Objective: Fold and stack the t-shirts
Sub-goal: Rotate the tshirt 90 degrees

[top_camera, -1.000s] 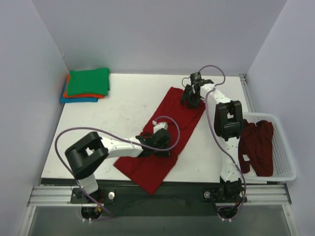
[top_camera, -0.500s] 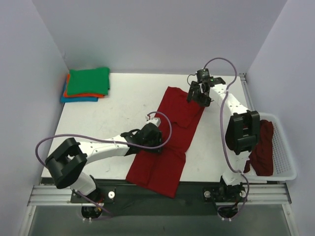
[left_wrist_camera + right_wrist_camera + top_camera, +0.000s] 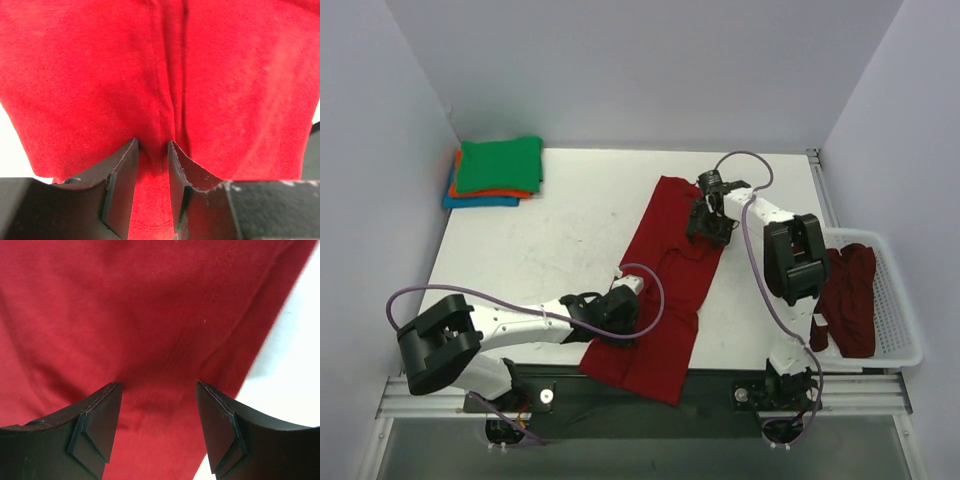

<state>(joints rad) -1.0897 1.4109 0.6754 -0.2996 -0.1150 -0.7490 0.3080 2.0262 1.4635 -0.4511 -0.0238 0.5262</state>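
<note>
1. Movement since half a second ago: the right fingers (image 3: 107,400) have come down from the red t-shirt's (image 3: 665,290) far edge onto its upper part, and the left fingers (image 3: 131,155) have drawn back toward the near edge of the desk (image 3: 560,230).
2. Left fingers pinch a raised ridge of red cloth; right fingers stand spread, with cloth beneath them.
3. The red t-shirt lies diagonally from far centre, its lower end over the near edge; the folded t-shirts (image 3: 498,170) are stacked in the far left corner.

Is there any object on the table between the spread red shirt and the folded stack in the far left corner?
No, nothing visible: only bare table lies between the red shirt and the folded stack.
</note>
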